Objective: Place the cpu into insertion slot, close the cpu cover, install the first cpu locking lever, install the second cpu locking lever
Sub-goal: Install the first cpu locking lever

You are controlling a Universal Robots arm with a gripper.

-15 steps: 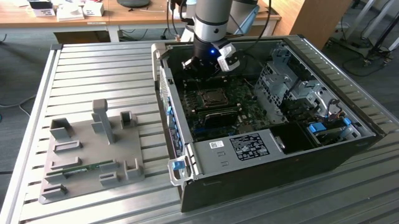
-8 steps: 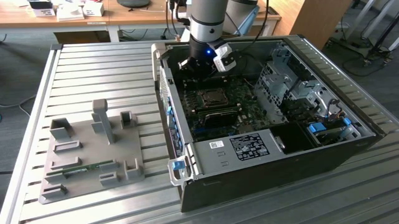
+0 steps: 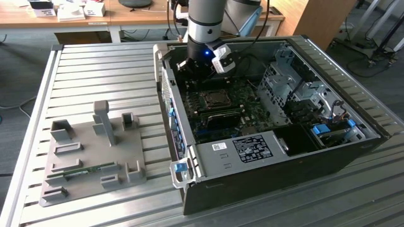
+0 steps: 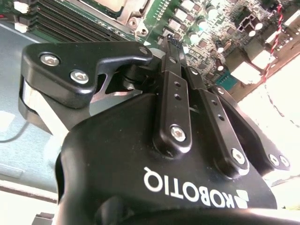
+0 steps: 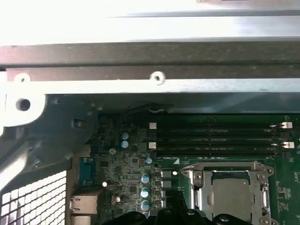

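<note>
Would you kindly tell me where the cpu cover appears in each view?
Exterior view: cpu cover on the green board inside the open case.
Second wrist view: its silvery corner, next to the memory slots.
First wrist view: flat around the cpu, beside the slots.
Shared landmark: the long black memory slots.

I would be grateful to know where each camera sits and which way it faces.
Exterior view: off the arm, raised, looking down into the open computer case on the slatted table; the arm and end effector show.
First wrist view: on the wrist, facing the circuit board and the cpu; part of the end effector shows.
Second wrist view: behind the end effector, looking along it at the board.
Both wrist views share the memory slots.
</note>
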